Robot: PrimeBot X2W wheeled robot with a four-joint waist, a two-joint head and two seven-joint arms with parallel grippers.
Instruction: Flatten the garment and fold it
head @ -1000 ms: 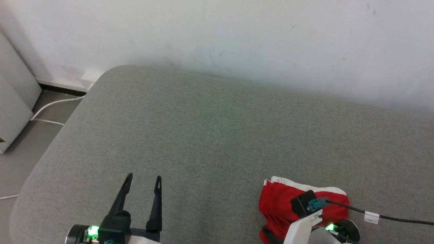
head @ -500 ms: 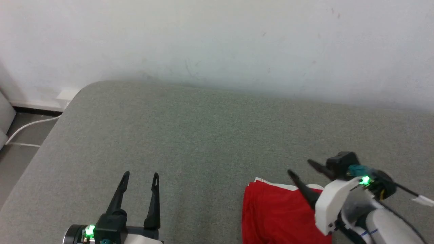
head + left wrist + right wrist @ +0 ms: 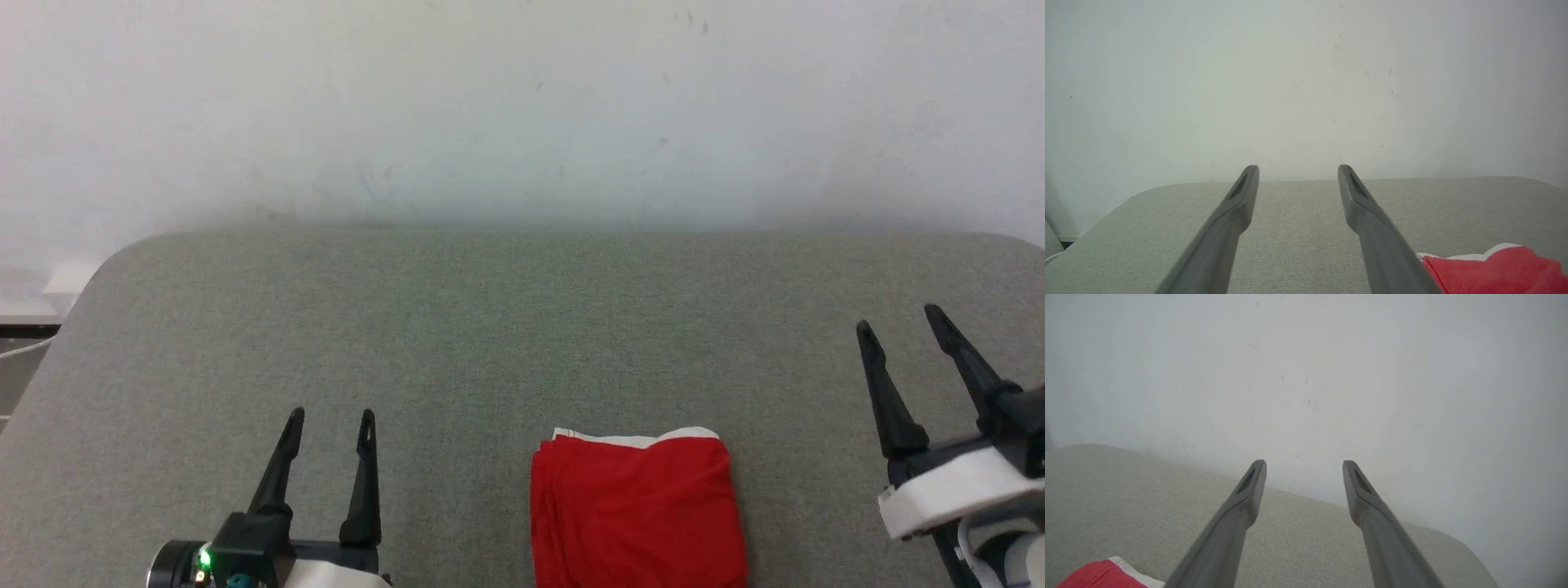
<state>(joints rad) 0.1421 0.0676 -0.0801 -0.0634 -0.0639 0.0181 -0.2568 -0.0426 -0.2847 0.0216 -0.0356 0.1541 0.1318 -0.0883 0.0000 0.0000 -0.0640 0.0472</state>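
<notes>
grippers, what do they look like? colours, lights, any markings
The left gripper and right gripper each have two long, thin black fingers tapering to narrow tips, with a slot near each tip. A small green light glows on the left one's round dark base. The right one sits on a white casing. No lettering is visible on either.

You have a grey-green fabric-covered pad before you, finely and evenly woven, with both far corners rounded. On its near part, a little right of the middle, the red garment lies flat, folded into a compact, roughly square packet. Its white band runs along the far side, and layered fold edges show down its left side. The head view's bottom edge cuts off its near end.
</notes>
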